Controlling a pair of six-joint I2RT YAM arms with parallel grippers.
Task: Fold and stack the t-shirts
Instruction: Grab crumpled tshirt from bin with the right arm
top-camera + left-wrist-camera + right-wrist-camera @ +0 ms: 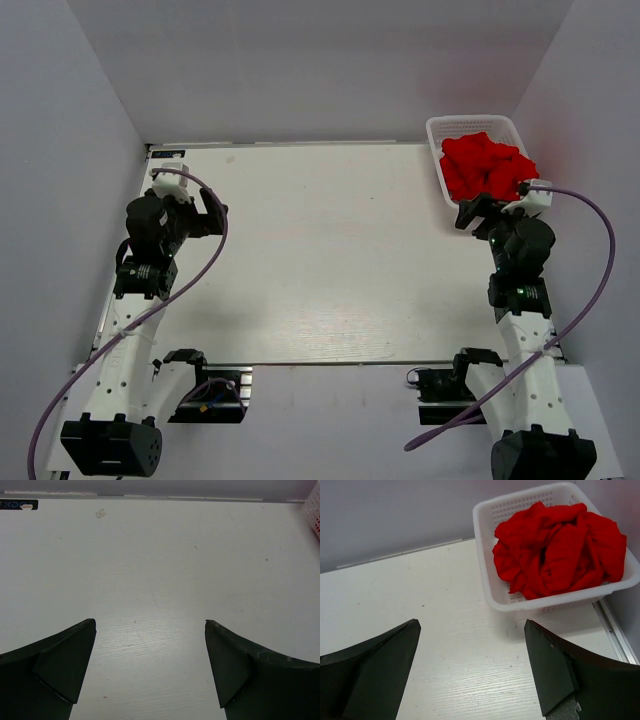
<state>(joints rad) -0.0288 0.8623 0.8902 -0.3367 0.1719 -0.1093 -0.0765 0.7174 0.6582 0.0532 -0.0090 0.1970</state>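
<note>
The red t-shirts [487, 165] lie crumpled in a heap inside the white lattice basket [436, 133] at the table's far right corner. They also show in the right wrist view [560, 547], filling the basket [485, 580]. My right gripper [470, 213] is open and empty, just in front of the basket's near edge; in its own view it [470, 625] hovers over bare table. My left gripper [208, 212] is open and empty at the left side, far from the shirts; in its own view it [150, 624] sees mostly table.
The white table [320, 250] has a raised rail along its far edge [150, 497] and a metal strip on its right edge [615, 635]. Grey walls enclose the left, back and right. The basket's corner [314, 510] shows in the left wrist view.
</note>
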